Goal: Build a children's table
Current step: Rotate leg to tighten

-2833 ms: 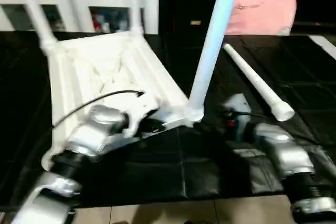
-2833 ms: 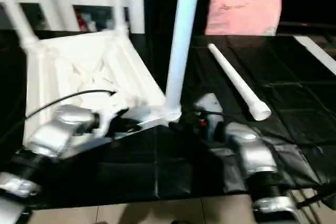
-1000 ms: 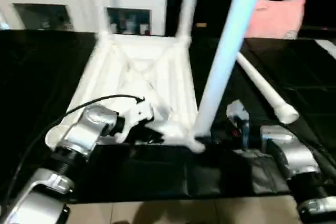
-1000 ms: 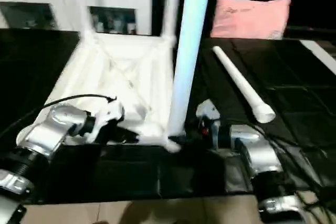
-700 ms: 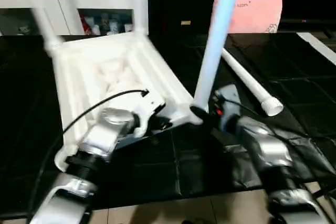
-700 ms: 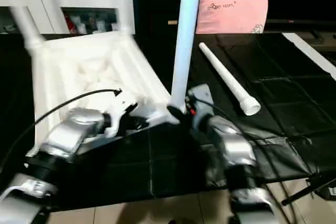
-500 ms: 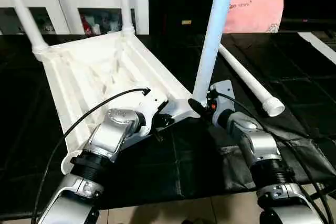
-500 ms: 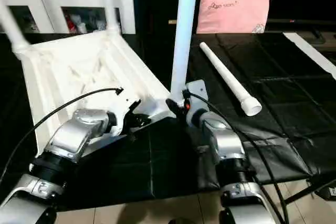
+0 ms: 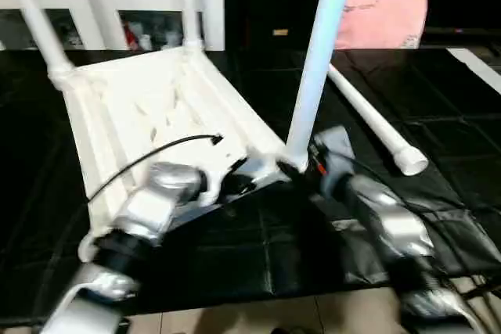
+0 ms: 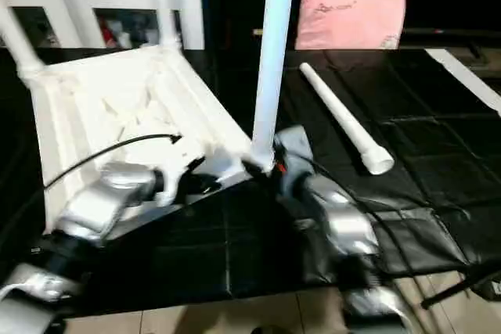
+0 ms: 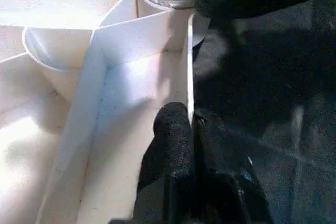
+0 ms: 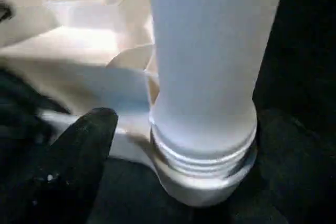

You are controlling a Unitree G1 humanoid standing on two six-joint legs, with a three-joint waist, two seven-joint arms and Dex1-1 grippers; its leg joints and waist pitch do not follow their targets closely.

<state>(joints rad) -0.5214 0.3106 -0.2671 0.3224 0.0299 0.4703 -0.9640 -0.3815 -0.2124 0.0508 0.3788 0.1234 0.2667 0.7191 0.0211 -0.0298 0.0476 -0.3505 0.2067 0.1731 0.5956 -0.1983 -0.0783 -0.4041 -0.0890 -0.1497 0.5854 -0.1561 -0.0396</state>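
The white tabletop [image 9: 149, 107] lies upside down on the black mat, ribbed underside up. Three white legs stand in its corner sockets: far left [image 9: 35, 25], back [image 9: 188, 1], and near right [image 9: 317, 68]. A fourth leg [image 9: 376, 123] lies loose on the mat to the right. My left gripper [image 11: 191, 124] is shut on the tabletop's thin near rim beside the near-right socket. My right gripper [image 9: 301, 168] is at the base of the near-right leg [image 12: 210, 66], open, with one finger [image 12: 89, 140] a little apart from the leg's threaded collar.
A white cabinet with glass doors [image 9: 117, 5] stands behind the mat, and a pink pillow [image 9: 383, 17] lies at the back right. A black cable [image 9: 156, 154] arcs over my left wrist. Pale floor tiles [image 9: 235, 322] begin at the mat's front edge.
The head view has shifted only slightly. My right gripper has moved in from beside the socket to the leg's base. My left gripper keeps its hold on the rim.
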